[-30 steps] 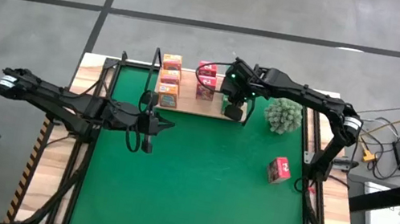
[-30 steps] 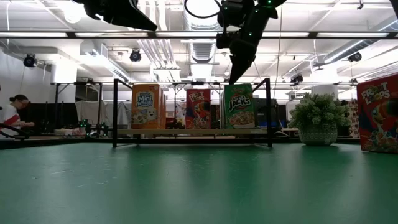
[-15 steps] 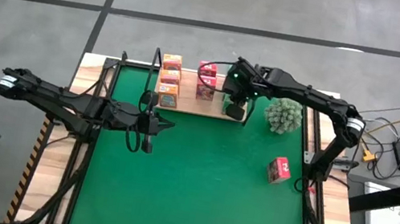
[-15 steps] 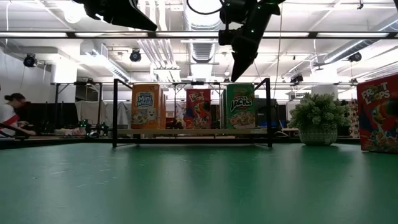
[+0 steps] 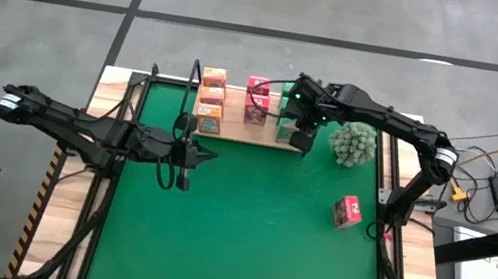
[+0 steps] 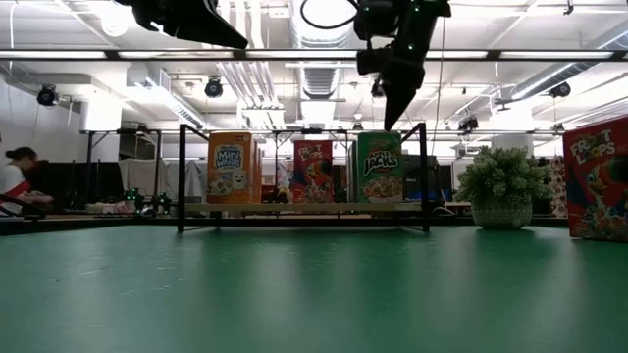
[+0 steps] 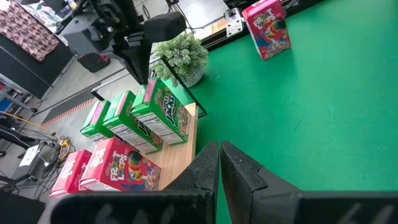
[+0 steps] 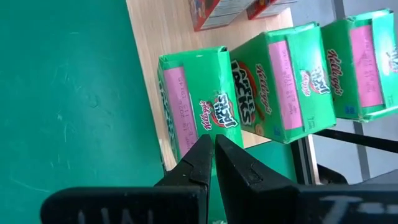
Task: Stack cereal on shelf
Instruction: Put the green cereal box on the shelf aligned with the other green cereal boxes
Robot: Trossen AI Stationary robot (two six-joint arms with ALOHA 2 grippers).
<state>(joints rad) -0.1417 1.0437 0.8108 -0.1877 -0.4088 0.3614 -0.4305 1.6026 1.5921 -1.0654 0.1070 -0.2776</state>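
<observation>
The shelf [image 5: 235,133] is a light wooden board with black wire uprights at the mat's far edge. On it stand orange cereal boxes [image 5: 210,99], pink ones [image 5: 256,100] and three green ones [image 8: 273,87], all resting on their bases on the board [image 6: 304,208]. My right gripper [image 6: 394,122] is shut and hangs close above the nearest green box [image 6: 379,167], pointing steeply down, with nothing between its fingers [image 8: 202,158]. My left gripper [image 7: 219,165] is shut and waits above the mat's left middle [image 5: 210,156].
One pink cereal box [image 5: 348,212] stands alone on the green mat [image 5: 242,240] near the right edge. A fuzzy plant ball in a pot [image 5: 354,143] sits just right of the shelf. A person [image 6: 18,181] is in the room beyond the table.
My right gripper, still shut, has drifted toward the table's right edge and a little up, passing over the top of the nearest green box. The boxes on the shelf stand where they were.
</observation>
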